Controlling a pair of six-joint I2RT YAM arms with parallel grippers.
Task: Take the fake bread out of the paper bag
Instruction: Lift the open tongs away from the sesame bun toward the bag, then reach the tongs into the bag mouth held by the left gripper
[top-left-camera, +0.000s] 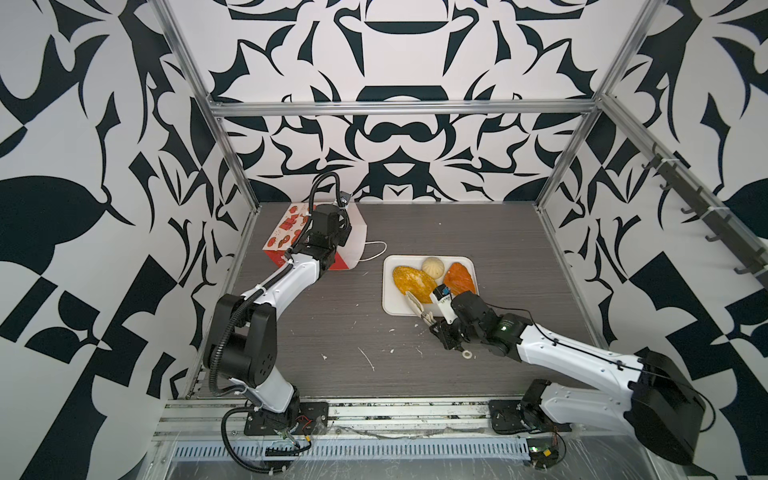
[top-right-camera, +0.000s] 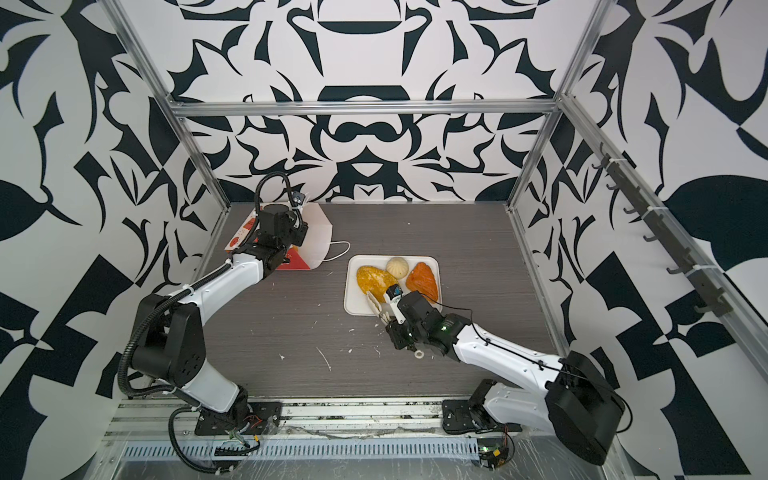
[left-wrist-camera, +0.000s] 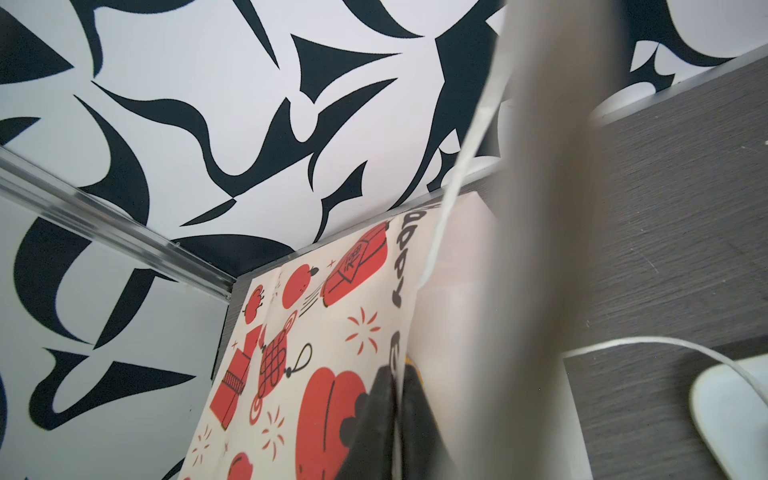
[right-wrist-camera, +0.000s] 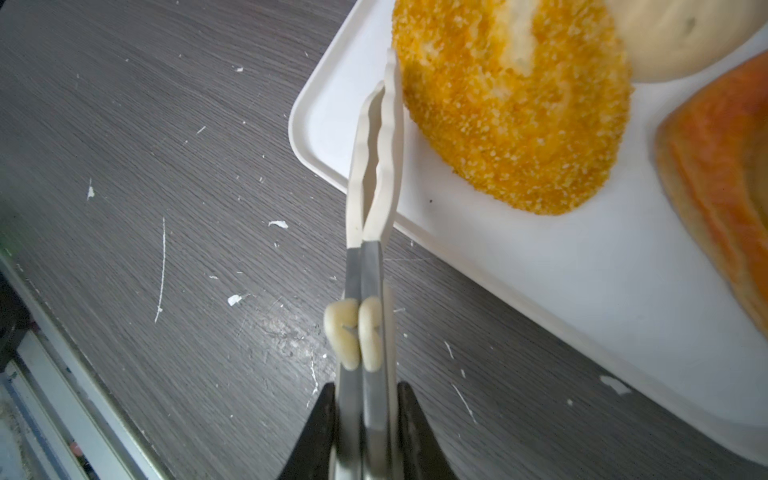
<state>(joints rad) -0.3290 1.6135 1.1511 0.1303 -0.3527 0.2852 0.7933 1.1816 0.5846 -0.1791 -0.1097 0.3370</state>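
The paper bag (top-left-camera: 286, 232) (top-right-camera: 316, 245) sits at the back left, red and patterned outside, its white inside turned to the right. My left gripper (left-wrist-camera: 397, 374) is shut on the bag's (left-wrist-camera: 332, 332) top edge; in both top views the wrist hides it. On the white tray (top-left-camera: 390, 307) (top-right-camera: 353, 305) (right-wrist-camera: 540, 270) lie three fake bread pieces: a yellow-orange crumbly oval (top-left-camera: 413, 281) (right-wrist-camera: 519, 116), a pale bun (top-left-camera: 433, 264) (right-wrist-camera: 685, 37) and an orange-brown piece (top-left-camera: 459, 277) (right-wrist-camera: 723, 174). My right gripper (right-wrist-camera: 368, 388) (top-left-camera: 440, 328) is shut on tongs (right-wrist-camera: 376, 166) (top-left-camera: 415, 305), whose closed tips hang empty over the tray's near corner.
A white cord handle (top-left-camera: 376, 249) trails from the bag toward the tray. White scraps lie on the grey table. Metal frame posts stand at the back corners, close behind the bag. A rail of hooks (top-left-camera: 706, 216) runs along the right wall.
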